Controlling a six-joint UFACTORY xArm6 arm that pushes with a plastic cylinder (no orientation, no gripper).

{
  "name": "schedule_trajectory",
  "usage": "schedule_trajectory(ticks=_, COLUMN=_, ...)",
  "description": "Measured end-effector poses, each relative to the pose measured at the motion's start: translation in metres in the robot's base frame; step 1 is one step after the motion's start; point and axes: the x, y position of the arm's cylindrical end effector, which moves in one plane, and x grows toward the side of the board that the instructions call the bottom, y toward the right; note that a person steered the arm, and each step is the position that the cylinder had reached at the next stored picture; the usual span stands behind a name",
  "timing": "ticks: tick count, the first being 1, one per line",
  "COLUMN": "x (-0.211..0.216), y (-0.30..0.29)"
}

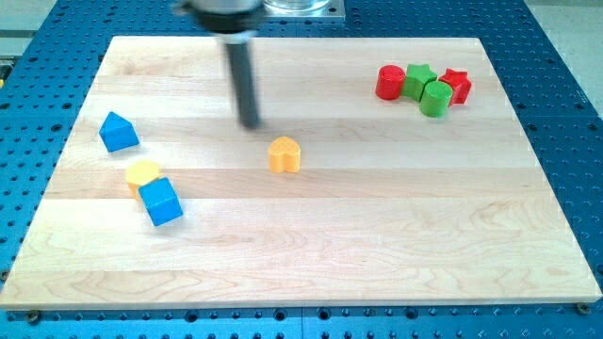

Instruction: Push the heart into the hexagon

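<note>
The orange heart block [284,154] lies near the middle of the wooden board. The yellow hexagon block [143,173] lies at the view's left, touching a blue cube [161,201] just below and to its right. My tip [251,123] moves close over the board just above and to the left of the heart, a small gap apart from it. The dark rod rises from the tip to the view's top.
A blue triangular block [119,132] lies at the far left, above the hexagon. At the upper right stands a tight cluster: a red cylinder [390,82], a green star [418,78], a green cylinder [435,99] and a red star [457,86]. The board [311,254] ends at blue perforated table.
</note>
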Motion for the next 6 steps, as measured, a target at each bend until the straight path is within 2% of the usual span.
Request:
schedule_trajectory(ticks=1, x=0.047, y=0.083)
schedule_trajectory(ticks=2, x=0.067, y=0.001)
schedule_trajectory(ticks=3, x=0.048, y=-0.084)
schedule_trajectory(ticks=4, x=0.056, y=-0.010)
schedule_trajectory(ticks=5, x=0.083, y=-0.060)
schedule_trajectory(ticks=6, x=0.083, y=-0.140)
